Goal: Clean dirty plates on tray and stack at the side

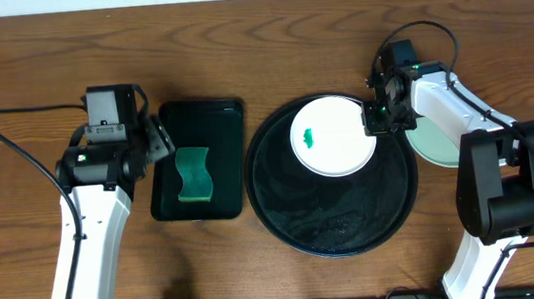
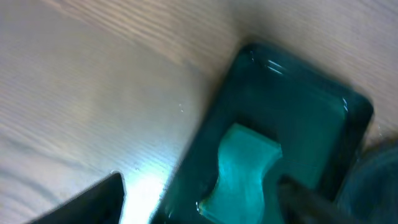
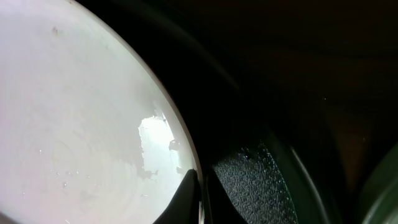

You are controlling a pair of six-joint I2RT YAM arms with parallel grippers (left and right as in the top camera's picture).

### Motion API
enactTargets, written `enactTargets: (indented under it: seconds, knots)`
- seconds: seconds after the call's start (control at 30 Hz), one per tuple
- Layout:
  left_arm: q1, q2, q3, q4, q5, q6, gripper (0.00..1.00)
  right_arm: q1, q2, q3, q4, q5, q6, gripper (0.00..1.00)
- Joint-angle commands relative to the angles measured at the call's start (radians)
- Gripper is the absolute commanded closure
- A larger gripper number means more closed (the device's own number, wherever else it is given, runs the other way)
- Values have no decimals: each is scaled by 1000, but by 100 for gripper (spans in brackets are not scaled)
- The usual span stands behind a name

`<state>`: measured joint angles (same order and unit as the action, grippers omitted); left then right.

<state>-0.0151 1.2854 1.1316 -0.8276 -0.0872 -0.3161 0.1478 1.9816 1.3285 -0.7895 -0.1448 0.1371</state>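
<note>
A white plate [image 1: 333,139] with a small green smear [image 1: 310,137] lies in the upper part of the round black tray [image 1: 340,222]. My right gripper [image 1: 376,117] is shut on its right rim. In the right wrist view one finger lies on top of the plate [image 3: 74,124] and the other under its edge, around the right gripper [image 3: 200,193]. A pale mint plate [image 1: 435,143] rests on the table right of the tray, partly under the right arm. My left gripper [image 1: 156,139] hangs open over the left edge of the dark green tray [image 1: 197,112].
A green sponge [image 1: 193,174] lies in the rectangular green tray, left of the black tray. In the left wrist view the sponge [image 2: 242,165] sits between my open fingers, in the green tray [image 2: 311,112]. Bare wooden table surrounds both trays.
</note>
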Motion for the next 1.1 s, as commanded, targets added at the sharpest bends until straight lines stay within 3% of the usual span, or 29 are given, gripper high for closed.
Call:
enactTargets:
  seconds: [0.0, 0.13, 0.23, 0.4, 0.57, 0.83, 1.07]
  knots:
    - [-7, 4, -19, -59, 190, 5, 40, 4, 0, -3, 1, -17, -4, 97]
    - [-43, 30, -39, -127, 235, 5, 52, 4, 0, -3, 1, -18, -4, 96]
    - [-78, 60, -19, -182, 237, 5, 55, 5, 0, -3, 1, -18, -4, 96]
    - [-83, 148, 51, -249, 237, 6, 55, 5, 0, -3, 1, -18, -4, 96]
    - [-83, 262, 55, -229, 233, 10, 47, 5, 0, -3, 0, -18, -4, 95]
    - [-83, 370, 55, -85, 222, 31, 51, 5, 0, -3, 0, -18, -4, 95]
    - [-83, 400, 50, -66, 169, 31, 51, 5, 0, -3, 0, -18, -4, 95]
